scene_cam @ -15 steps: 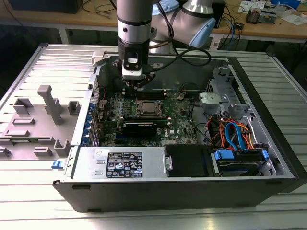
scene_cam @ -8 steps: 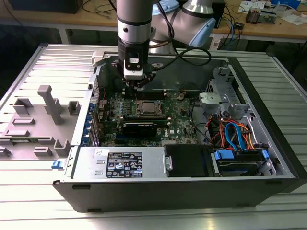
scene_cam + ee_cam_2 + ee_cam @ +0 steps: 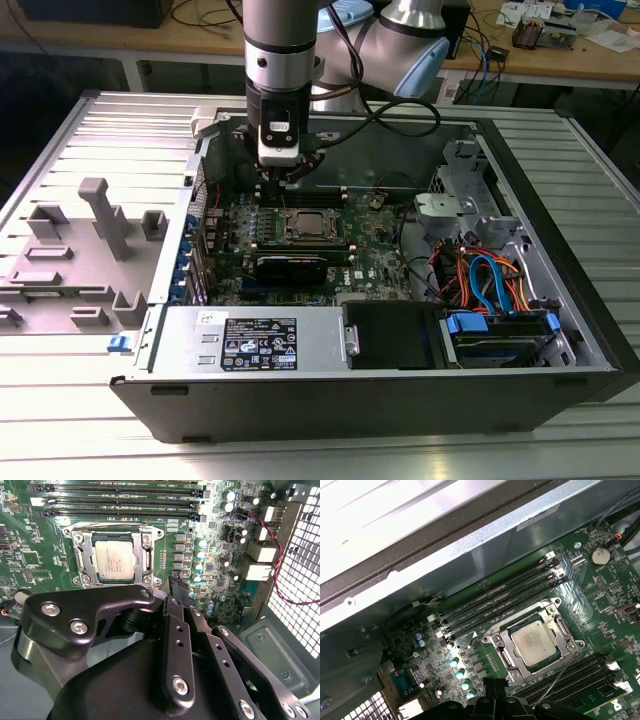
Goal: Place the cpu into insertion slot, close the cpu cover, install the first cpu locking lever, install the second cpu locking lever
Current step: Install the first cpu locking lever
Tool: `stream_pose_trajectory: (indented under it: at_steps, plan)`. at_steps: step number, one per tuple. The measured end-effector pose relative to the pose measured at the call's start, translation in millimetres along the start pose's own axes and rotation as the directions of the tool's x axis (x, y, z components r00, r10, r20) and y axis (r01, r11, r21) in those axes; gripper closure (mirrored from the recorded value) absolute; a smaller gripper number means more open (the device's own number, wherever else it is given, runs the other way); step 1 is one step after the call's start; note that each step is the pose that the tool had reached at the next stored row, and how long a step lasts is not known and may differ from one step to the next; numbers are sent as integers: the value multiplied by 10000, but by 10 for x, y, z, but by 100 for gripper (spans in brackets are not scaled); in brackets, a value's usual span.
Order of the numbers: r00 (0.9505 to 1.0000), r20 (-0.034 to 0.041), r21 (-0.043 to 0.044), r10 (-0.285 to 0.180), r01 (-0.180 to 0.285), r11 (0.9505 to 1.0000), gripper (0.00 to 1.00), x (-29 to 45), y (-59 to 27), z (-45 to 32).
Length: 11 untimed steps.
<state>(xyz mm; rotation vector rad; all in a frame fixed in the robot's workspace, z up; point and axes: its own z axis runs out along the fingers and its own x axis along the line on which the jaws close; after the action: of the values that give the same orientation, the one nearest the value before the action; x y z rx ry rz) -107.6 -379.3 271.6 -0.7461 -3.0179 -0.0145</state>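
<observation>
The cpu [image 3: 306, 226] is lying flat, metal top up, framed by the cpu cover [image 3: 148, 555], at the exterior view's centre. The gripper [image 3: 179, 587] is hovering beside it, fingers pressed together, empty.

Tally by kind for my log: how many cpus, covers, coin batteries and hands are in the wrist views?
cpu: 1
cover: 1
coin battery: 1
hand: 1
Total: 4
</observation>
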Motion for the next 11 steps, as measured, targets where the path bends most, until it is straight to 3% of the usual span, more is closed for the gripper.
stream_pose_trajectory:
  at_steps: [11]
  plan:
    - [10000,0,3,-55,55,10000,89,0,0,0]
